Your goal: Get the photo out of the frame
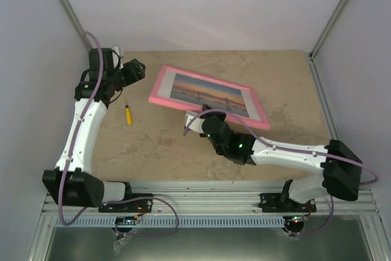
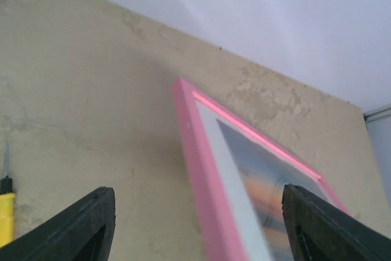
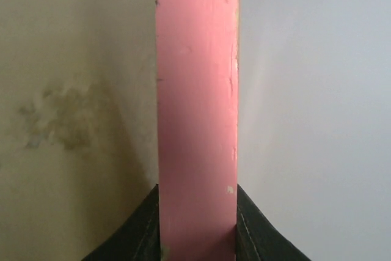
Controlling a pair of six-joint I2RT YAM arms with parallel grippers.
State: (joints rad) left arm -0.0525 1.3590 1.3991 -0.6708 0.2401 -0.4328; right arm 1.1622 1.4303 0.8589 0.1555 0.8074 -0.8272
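Above the surface point(image 1: 159, 145), the frame point(image 1: 157, 84) is being gripped face up at its near rail by the closed right fingers point(image 3: 140, 230), probably for flipping, the photo point(image 1: 208, 96) being kept inside it, while the left fingers point(image 2: 79, 224) are being held open beside its left corner, and a yellow tool point(image 1: 128, 115) is being left lying to its left, likely no obstacle.

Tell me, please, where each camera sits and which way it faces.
Top external: above, behind the bases, looking down on table and both arms.
Left wrist: high, facing the frame's corner past the open left gripper.
Right wrist: looks along the frame's rail clamped in the right gripper.
All three show the frame.
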